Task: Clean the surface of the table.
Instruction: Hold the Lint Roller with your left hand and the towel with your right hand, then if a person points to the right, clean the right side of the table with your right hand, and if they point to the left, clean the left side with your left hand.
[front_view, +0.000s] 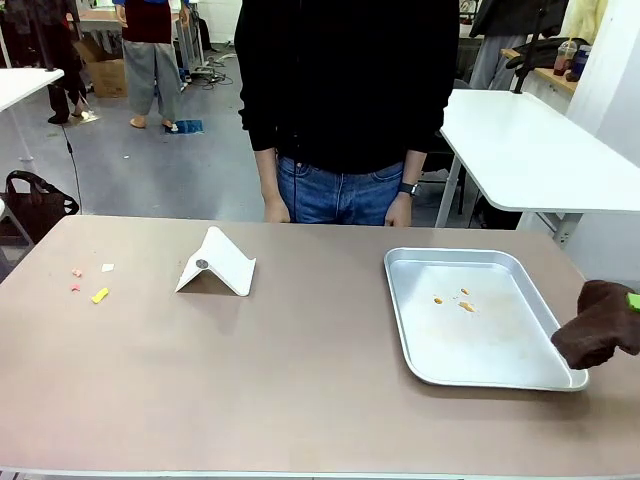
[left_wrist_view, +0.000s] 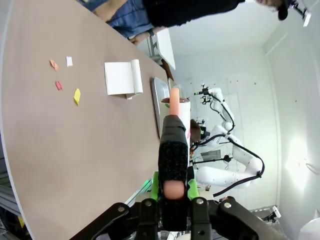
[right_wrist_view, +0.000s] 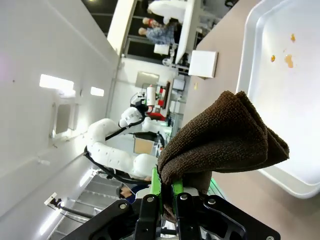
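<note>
The table (front_view: 300, 380) has a matte brownish top, and a few small scraps (front_view: 98, 294), pink, white and yellow, lie near its left end. In the left wrist view the same scraps (left_wrist_view: 76, 95) lie far ahead on the table (left_wrist_view: 60, 150). My left gripper (left_wrist_view: 173, 192) is shut on a black brush-like tool (left_wrist_view: 172, 147) with salmon-pink ends, held above the table. At the table's right edge my right gripper (right_wrist_view: 167, 192) is shut on a folded dark brown cloth (right_wrist_view: 225, 135), which hangs beside the tray as a brown cloth (front_view: 598, 325).
A silver tray (front_view: 420, 355) with orange smears lies on the right half, its rim (right_wrist_view: 246, 75) just beyond the cloth. A white folded stand (front_view: 215, 265) sits left of centre. A person stands at the far edge with both hands (front_view: 275, 210) hanging down. A white table (front_view: 530, 150) stands behind.
</note>
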